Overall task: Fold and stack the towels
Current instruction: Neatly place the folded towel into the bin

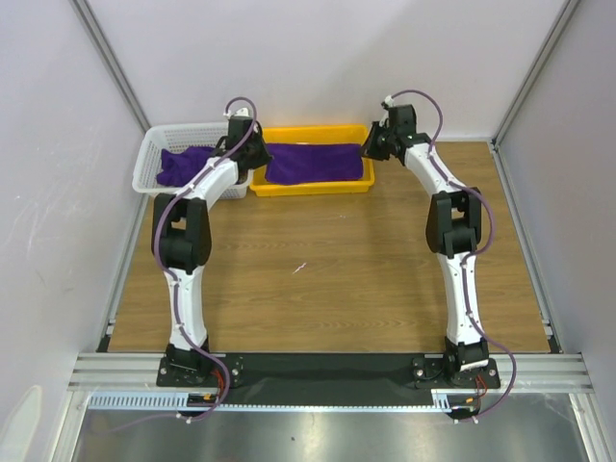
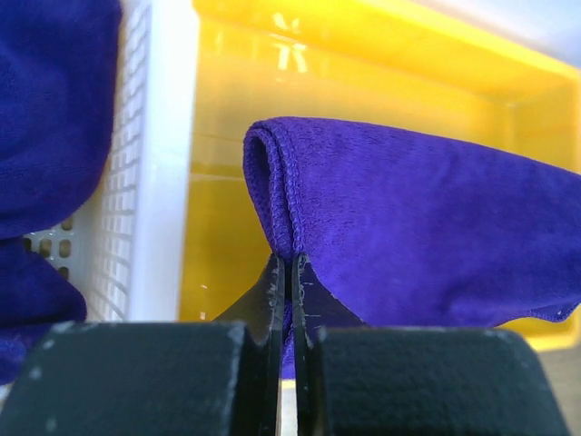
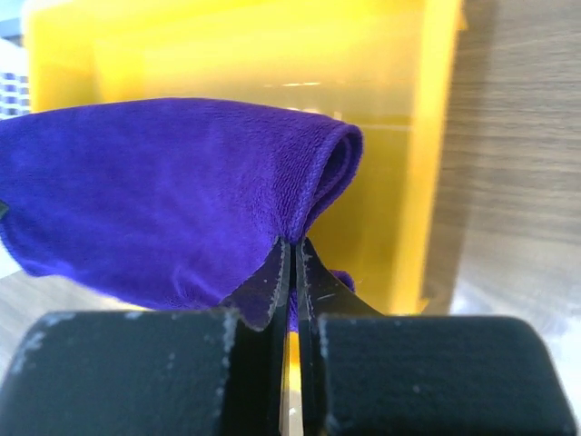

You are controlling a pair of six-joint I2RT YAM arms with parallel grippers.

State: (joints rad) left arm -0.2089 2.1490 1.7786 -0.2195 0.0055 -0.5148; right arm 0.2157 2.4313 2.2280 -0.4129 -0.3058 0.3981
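two robot arms reach away from their bases to the far side of a wooden table (image 1: pixel 337 279) and hold one folded towel (image 2: pixel 427 227) between them, over a yellow tray (image 2: pixel 381 64). the left gripper (image 2: pixel 290 265) is clenched, its two black fingers pinched together on the stitched edge at one short end of the towel; the fold curls up and over just above the fingertips, and the cloth runs off to that gripper's right. the right gripper (image 3: pixel 292 247) is likewise pinched tight on the other short end, with the cloth spreading off to its left and the tray's wall just beyond and to its right. the towel is doubled over and spans nearly the full length of the tray. whether it rests on the tray floor or hangs a little above it cannot be told, and nothing can be seen beneath it. immediately to the left of the left gripper stands a white basket (image 2: pixel 168 154), touching or almost touching the tray, with bunched purple cloth (image 2: pixel 50 109) inside, loose and unfolded. as a judgement of progress: this towel looks folded and is at the point of being set down in the tray, so what remains for it is letting go at both ends. the cloth in the basket has not been folded, so at least one more towel, possibly several, must be taken out, folded and laid on top.
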